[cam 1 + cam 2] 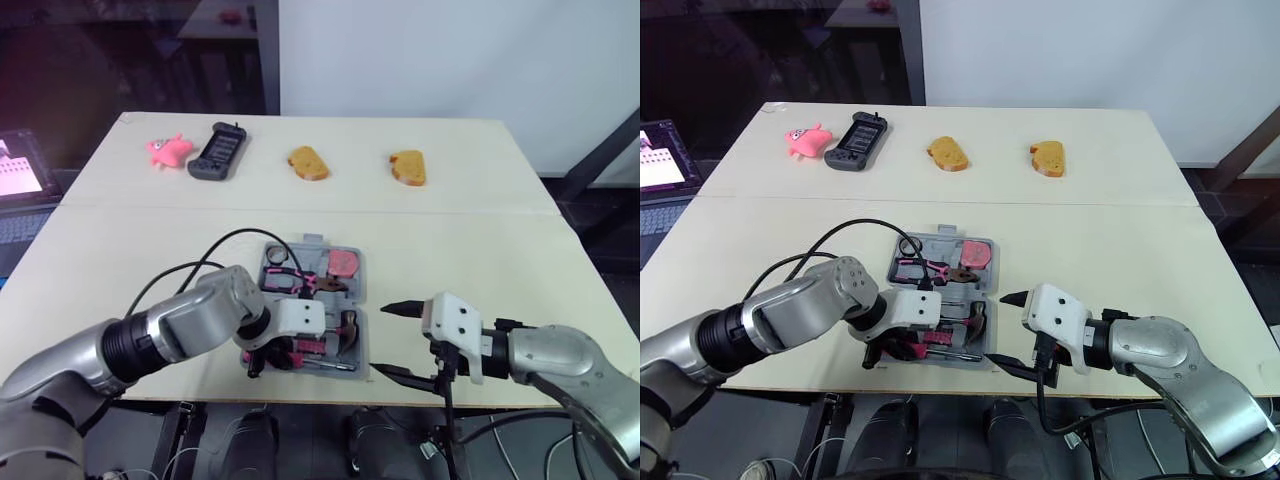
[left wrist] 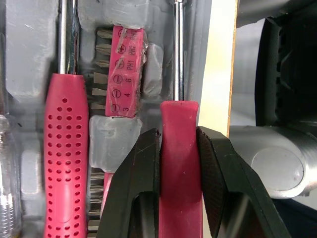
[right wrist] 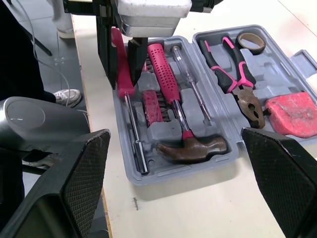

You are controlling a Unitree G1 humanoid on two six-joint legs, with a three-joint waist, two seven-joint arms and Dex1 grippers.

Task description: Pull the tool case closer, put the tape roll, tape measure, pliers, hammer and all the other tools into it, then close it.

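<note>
The grey tool case (image 3: 285, 74) lies open near the table's front edge. Its far half holds the pink-handled pliers (image 3: 233, 64), the tape roll (image 3: 251, 42) and the red tape measure (image 3: 292, 113). The near half holds the hammer (image 3: 193, 148), a clear-handled screwdriver (image 2: 66, 148) and a bit holder (image 2: 126, 69). My left gripper (image 2: 178, 133) is shut on the handle of a slim red screwdriver (image 3: 120, 69), whose shaft lies in the slot along the case's front wall. My right gripper (image 1: 380, 340) stands open just right of the case, holding nothing.
Along the far side of the table lie a pink toy (image 1: 168, 150), a black handheld device (image 1: 218, 152) and two pieces of bread (image 1: 308, 162) (image 1: 408, 167). A laptop (image 1: 20, 180) sits off the table's left. The table edge runs just in front of the case.
</note>
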